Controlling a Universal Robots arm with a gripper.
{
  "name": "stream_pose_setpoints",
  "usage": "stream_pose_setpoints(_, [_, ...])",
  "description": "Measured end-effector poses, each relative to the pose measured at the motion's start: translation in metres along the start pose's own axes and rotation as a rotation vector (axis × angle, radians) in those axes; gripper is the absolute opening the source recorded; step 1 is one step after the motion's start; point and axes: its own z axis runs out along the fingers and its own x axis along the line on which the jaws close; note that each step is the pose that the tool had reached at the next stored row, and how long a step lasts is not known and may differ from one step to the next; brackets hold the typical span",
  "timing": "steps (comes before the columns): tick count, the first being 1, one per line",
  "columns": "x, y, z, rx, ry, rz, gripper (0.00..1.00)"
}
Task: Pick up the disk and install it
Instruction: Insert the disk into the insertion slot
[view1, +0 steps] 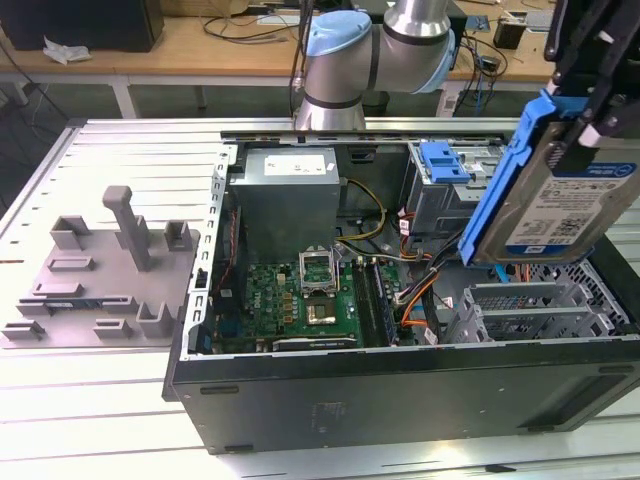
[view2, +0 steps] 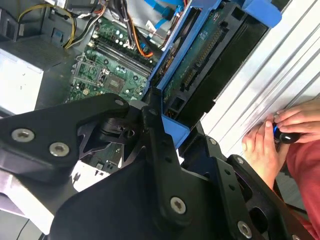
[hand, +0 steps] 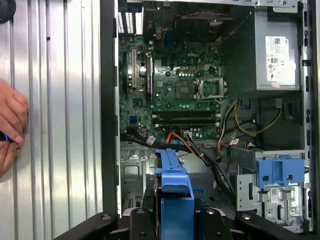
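Note:
The disk (view1: 560, 205), a silver drive with a white-and-blue label in a blue carrier, hangs tilted on edge above the open computer case (view1: 400, 385), at the exterior view's right. My gripper (view1: 585, 125) comes down from above and is shut on the disk's upper end. The drive cage (view1: 540, 310) lies just beneath the disk, and the two are apart. In the second wrist view the disk (view2: 200, 65) runs away from my gripper (view2: 175, 135), its circuit side showing. In the first wrist view the disk's blue carrier edge (hand: 172, 182) stands between my gripper's black links (hand: 175, 220).
Inside the case are a green motherboard (view1: 300, 300), a grey power supply (view1: 290, 195), cable bundles (view1: 420, 270) and a light-blue latch on a metal cage (view1: 445, 165). A grey fixture plate (view1: 95, 275) lies on the slatted table. A person's hands (view2: 280, 135) rest on the table beside the case.

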Motion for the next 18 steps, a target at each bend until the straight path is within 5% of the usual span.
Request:
stream_pose_setpoints(2, [0.0001, -0.0122, -0.0003, -0.0001, 0.0, -0.001, 0.37])
stream_pose_setpoints(18, [0.0, -0.0155, -0.0002, 0.0002, 0.0003, -0.001, 0.37])
